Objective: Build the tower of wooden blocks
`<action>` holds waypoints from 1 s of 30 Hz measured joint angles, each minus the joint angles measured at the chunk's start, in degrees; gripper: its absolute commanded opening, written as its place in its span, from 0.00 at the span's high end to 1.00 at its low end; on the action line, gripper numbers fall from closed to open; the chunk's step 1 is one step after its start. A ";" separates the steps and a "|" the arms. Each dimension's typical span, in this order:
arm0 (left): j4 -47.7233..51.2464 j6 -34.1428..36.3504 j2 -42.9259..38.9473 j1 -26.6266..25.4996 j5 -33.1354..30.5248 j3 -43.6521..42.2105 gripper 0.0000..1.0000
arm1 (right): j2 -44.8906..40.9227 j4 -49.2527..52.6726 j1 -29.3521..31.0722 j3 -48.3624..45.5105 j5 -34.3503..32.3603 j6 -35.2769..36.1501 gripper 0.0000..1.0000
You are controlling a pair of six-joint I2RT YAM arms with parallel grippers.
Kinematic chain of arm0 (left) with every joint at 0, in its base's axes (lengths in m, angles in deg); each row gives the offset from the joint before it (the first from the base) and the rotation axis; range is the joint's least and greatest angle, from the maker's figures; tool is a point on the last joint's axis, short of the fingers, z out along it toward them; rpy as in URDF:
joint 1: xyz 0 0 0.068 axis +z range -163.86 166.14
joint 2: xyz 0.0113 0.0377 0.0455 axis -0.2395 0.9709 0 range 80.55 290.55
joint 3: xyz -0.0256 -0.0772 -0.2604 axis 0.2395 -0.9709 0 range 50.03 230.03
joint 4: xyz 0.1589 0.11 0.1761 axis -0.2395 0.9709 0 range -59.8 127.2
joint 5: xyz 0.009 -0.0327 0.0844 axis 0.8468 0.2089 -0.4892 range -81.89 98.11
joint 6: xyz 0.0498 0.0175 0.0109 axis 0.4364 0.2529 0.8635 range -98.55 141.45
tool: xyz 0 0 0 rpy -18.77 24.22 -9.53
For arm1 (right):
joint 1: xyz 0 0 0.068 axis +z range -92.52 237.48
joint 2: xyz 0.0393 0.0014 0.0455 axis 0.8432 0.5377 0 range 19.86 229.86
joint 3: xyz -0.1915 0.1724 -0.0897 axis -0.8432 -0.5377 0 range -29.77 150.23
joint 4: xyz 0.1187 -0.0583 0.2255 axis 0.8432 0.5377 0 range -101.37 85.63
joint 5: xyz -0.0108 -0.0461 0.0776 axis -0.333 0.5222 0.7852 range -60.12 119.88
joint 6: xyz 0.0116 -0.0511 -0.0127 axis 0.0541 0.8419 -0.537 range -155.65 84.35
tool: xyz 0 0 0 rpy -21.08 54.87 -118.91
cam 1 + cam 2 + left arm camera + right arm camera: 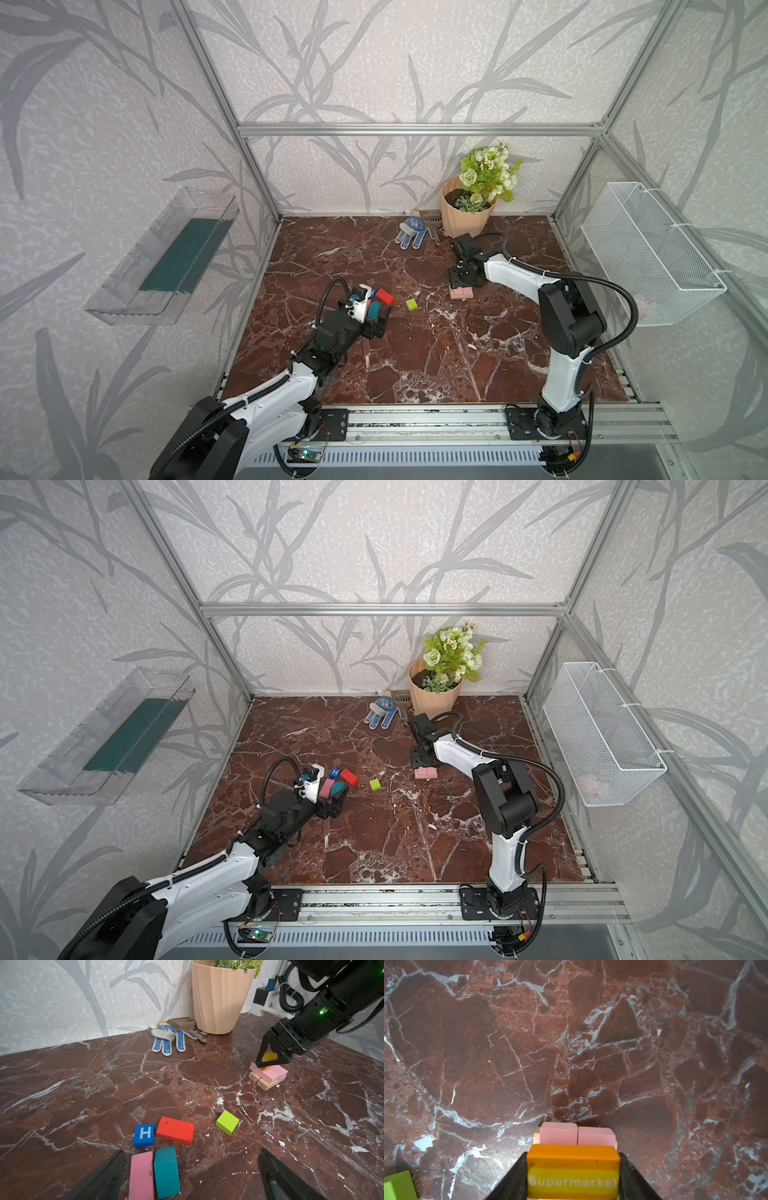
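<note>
Your red marble surface lies within leaf-papered walls, with a flowerpot at the back. Your right claw clamps the orange block over the pink-and-tan tower. Your left claw stands wide open, holding nothing, by the loose wood blocks.

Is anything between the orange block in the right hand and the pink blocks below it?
Nothing visible does. The right hand holds the orange block right over the two pink blocks; their visible tops are bare.
</note>
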 measured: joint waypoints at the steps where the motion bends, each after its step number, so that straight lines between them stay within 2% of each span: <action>1: 0.22 -0.02 0.24 0.00 0.00 0.20 0.01 | 0.39 -0.02 0.00 0.22 0.02 0.00 0.46; 30: 0.59 0.37 1.29 -0.04 0.63 0.92 0.01 | 0.85 -0.28 -0.81 0.39 0.09 -0.13 0.46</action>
